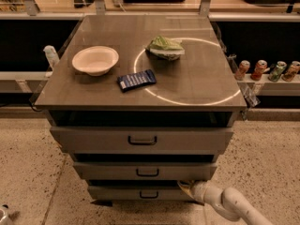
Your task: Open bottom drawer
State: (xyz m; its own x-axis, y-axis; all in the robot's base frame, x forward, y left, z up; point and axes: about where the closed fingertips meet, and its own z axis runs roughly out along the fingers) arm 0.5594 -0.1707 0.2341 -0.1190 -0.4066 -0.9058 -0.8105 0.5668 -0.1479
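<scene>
At the centre of the view stands a grey metal cabinet (201,74) on a speckled floor (28,172), its flat top marked with a thin white ring (187,103). Below the top are three drawer fronts, one under another. The widest is the top drawer (93,139), next comes the middle drawer (103,171), and lowest, just above the floor, is the bottom drawer (117,192). It looks the narrowest of the three and has a small black loop handle (148,194) at its middle.

A white robot arm (229,204) enters from the lower right corner and reaches leftward and slightly up, low over the floor.

On the cabinet top a cream bowl (95,60) sits at the left and a green bag (165,48) sits on the ring's upper left arc. A dark blue packet (136,80) lies flat between them, nearer the front edge. Four cans (243,69) line a shelf to the right of the cabinet.

The gripper (186,186) is at the right end of the bottom drawer, by its upper edge and well right of the handle. It is closed; whether it has hold of anything cannot be told.
</scene>
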